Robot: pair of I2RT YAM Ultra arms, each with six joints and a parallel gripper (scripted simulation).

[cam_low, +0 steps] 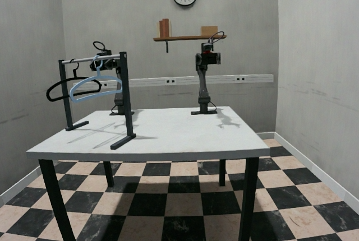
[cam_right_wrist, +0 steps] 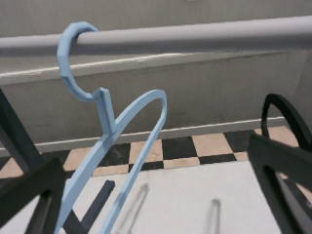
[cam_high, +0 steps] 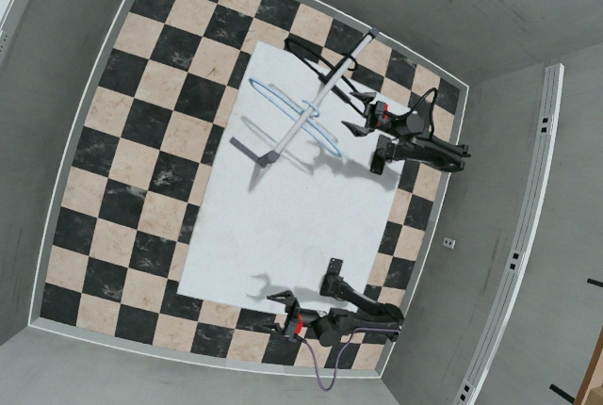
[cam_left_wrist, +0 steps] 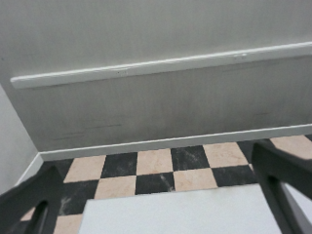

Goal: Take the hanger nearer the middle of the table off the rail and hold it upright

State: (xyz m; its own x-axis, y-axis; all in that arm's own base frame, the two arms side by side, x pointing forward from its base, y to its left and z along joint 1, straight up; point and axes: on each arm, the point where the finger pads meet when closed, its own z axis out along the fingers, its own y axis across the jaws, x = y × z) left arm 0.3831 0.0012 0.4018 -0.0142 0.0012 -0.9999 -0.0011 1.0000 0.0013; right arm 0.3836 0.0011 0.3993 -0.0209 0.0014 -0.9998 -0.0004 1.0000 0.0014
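Note:
A light blue hanger (cam_high: 291,117) hangs on the grey rail (cam_high: 321,93) of the dark rack, nearer the table's middle. A black hanger (cam_high: 317,70) hangs further out, towards the table's far edge. My right gripper (cam_high: 351,109) is open and empty, level with the rail and a short way from it. In the right wrist view the blue hanger's hook (cam_right_wrist: 73,54) sits over the rail (cam_right_wrist: 195,36) ahead of the open fingers, and the black hanger (cam_right_wrist: 286,117) is at the right. My left gripper (cam_high: 265,313) is open and empty at the opposite table edge, as the left wrist view (cam_left_wrist: 151,166) also shows.
The rack stands upright on two dark feet (cam_low: 123,141) on the white table (cam_low: 162,132), and both hangers (cam_low: 95,86) show under the rail there. The left arm (cam_low: 206,59) stands at the far side. A shelf and a clock are on the back wall.

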